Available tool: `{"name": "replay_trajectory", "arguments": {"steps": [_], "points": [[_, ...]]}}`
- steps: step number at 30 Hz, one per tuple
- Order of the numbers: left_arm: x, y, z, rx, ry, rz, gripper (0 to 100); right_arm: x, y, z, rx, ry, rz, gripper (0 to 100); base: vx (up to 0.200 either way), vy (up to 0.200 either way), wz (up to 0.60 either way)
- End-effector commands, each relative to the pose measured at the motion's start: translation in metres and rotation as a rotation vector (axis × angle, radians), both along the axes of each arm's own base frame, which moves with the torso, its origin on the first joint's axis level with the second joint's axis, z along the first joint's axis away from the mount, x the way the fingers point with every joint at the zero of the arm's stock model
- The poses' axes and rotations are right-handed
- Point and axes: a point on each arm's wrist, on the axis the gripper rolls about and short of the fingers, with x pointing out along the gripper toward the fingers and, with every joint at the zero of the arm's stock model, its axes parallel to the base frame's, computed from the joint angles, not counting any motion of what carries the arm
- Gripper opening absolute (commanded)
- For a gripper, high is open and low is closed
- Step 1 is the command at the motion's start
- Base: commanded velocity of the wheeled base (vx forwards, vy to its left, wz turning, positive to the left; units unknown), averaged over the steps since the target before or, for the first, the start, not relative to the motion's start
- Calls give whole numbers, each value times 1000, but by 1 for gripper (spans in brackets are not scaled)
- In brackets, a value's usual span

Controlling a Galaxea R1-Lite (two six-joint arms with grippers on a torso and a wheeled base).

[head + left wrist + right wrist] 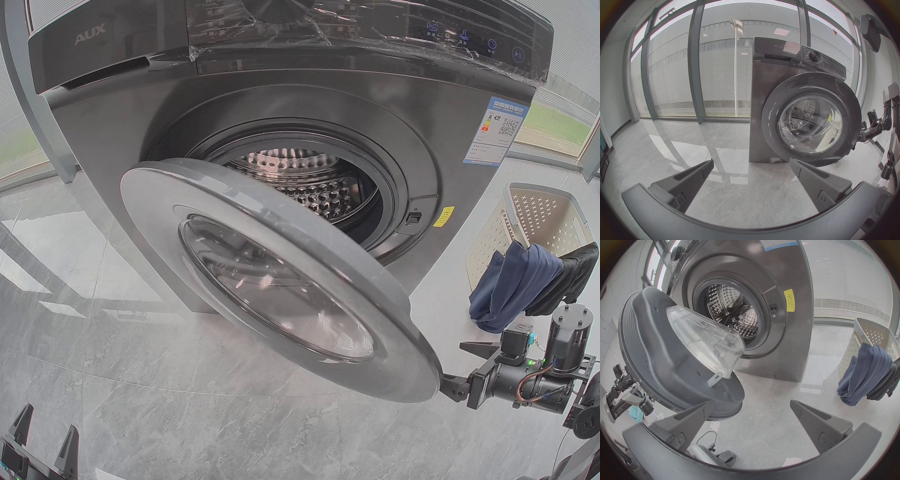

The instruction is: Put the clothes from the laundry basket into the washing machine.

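**Open washer and loaded basket**

Cream perforated laundry basket point(550, 212), right of the washing machine point(125, 112), with a blue garment point(512, 284) and a black garment point(575, 272) draped over its rim. Round glazed door point(400, 350) open, dimpled steel drum point(312, 187) exposed. Left gripper point(49, 420) and right gripper point(464, 367) both spread wide.

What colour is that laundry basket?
Cream, with small star-like holes; the laundry basket shows best in the head view.

The swung-out door point(275, 275) stands just beside my right gripper point(465, 369), its rim close to one fingertip, and it partly bars the drum mouth point(300, 181) beyond. Away from the door, open floor point(437, 300) runs to the laundry basket point(544, 212) and its draped clothes point(515, 284).
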Motion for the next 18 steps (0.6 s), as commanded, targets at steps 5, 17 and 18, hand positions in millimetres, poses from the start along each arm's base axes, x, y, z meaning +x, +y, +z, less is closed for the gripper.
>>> {"name": "replay_trajectory", "arguments": {"steps": [5,17,18], "points": [[0,0,-5,0,-2,0,100,9,3,10,76,-14,-77,100,0,0,0],[0,0,-5,0,-2,0,100,-11,27,1,57,28,53,100,0,0,0],[0,0,-5,0,-2,0,100,-13,29,1,56,30,70,100,0,0,0]]}}
